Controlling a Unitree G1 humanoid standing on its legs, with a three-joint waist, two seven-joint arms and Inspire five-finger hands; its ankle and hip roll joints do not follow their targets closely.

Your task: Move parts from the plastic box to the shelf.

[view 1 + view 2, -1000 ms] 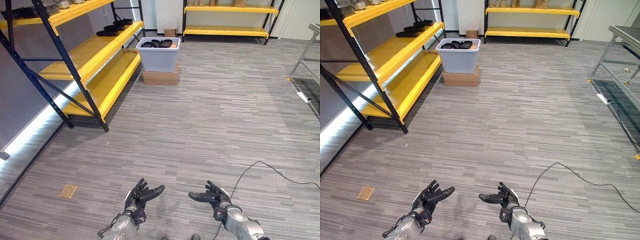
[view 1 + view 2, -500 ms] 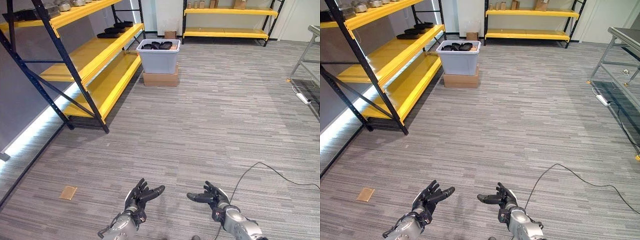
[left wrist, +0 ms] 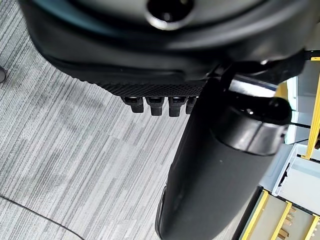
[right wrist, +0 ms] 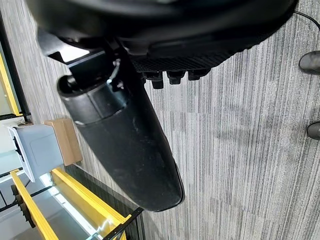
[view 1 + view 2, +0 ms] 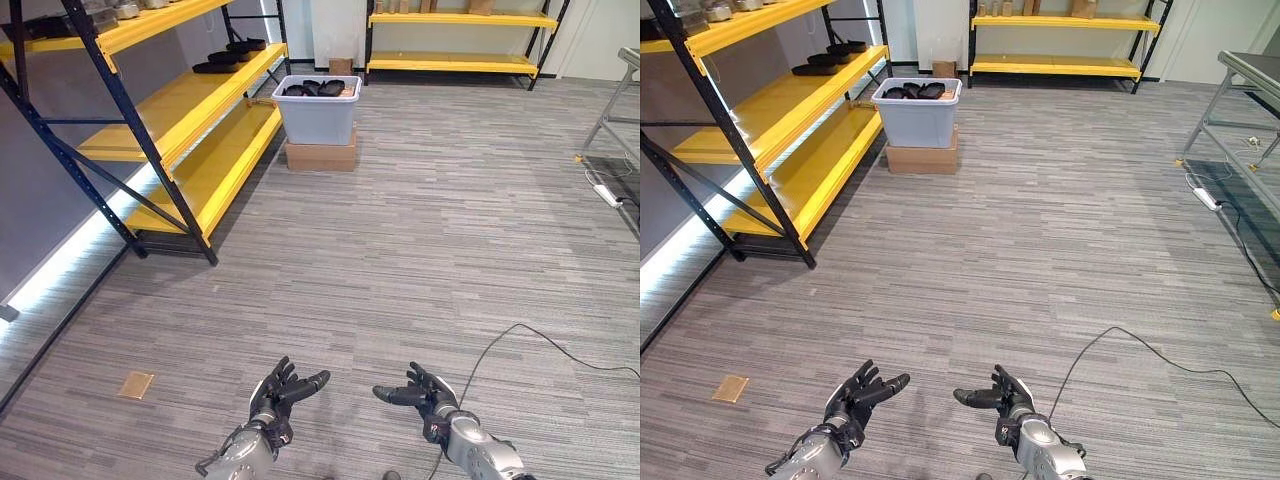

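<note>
Far from the box, nothing carried yet.
Left hand (image 5: 278,393) and right hand (image 5: 418,393) are spread open and empty; plastic box (image 5: 318,112) looks full; shelf (image 5: 190,100) maybe has some parts (image 5: 230,57).

Dark parts (image 5: 318,88) fill a grey plastic box (image 5: 318,120) beside the yellow shelf (image 5: 190,100).

The grey carpet floor (image 5: 420,230) lies wide open up to the grey plastic box (image 5: 318,108) on its cardboard box (image 5: 320,155); the yellow shelf (image 5: 190,120) lines the left side
</note>
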